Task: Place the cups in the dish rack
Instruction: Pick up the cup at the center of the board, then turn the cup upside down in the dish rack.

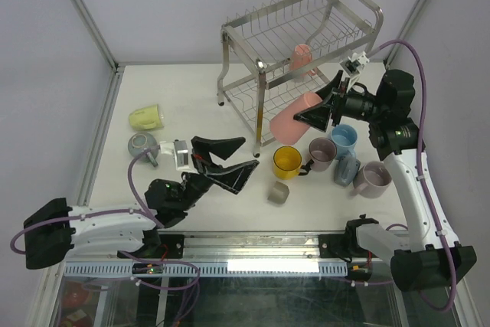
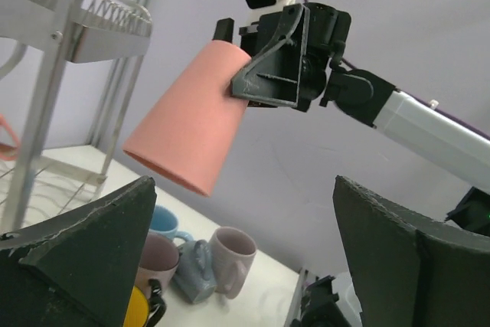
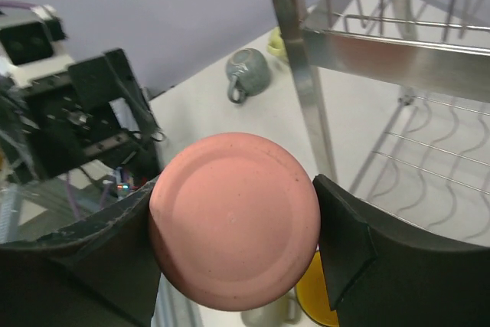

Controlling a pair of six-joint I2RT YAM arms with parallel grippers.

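My right gripper (image 1: 315,112) is shut on a pink cup (image 1: 293,117) and holds it in the air, tilted, mouth toward the lower left, just in front of the dish rack (image 1: 337,17). In the right wrist view the cup's round base (image 3: 233,220) fills the gap between both fingers (image 3: 360,258). Another pink cup (image 1: 301,59) stands in the rack. My left gripper (image 1: 230,160) is open and empty, high over the table left of a yellow cup (image 1: 287,161). The left wrist view looks up at the held cup (image 2: 191,124).
Mauve (image 1: 321,152), light blue (image 1: 343,137), grey-blue (image 1: 346,168) and another mauve cup (image 1: 373,178) cluster right of the yellow one. A small grey-beige cup (image 1: 277,191) sits in front. A pale green cup (image 1: 147,117) and a grey cup (image 1: 143,145) lie at far left.
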